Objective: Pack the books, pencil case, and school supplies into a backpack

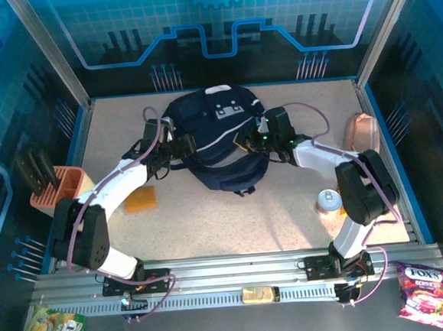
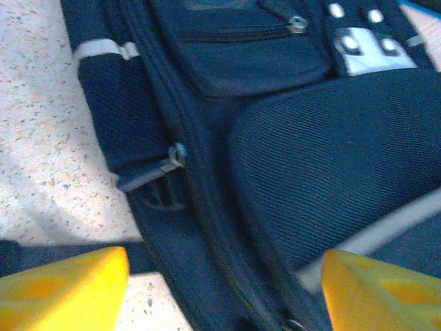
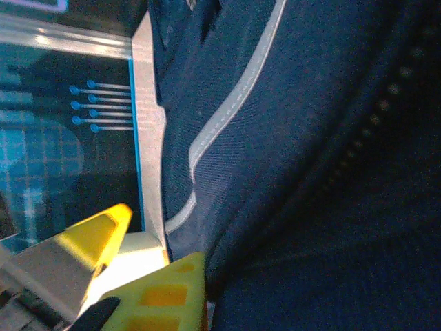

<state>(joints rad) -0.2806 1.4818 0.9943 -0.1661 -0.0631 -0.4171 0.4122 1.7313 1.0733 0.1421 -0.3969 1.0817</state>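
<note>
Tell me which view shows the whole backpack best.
Top external: the backpack shows its full outline mid-table. Left wrist gives a close-up of its zipper and front pocket; right wrist, blurred navy fabric with a pale stripe.

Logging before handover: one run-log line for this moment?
left claw: open over backpack | right claw: nearly closed at backpack, grip unclear | orange pad, pencil case: on table

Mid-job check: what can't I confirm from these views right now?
Right gripper, holding or not: right wrist view, backpack fabric crowds the fingertips, pinch unclear.
Main zipper, open or shut: left wrist view blurred; overhead, left gripper sits over it.
Orange-yellow pad: overhead, left arm crosses its corner.
</note>
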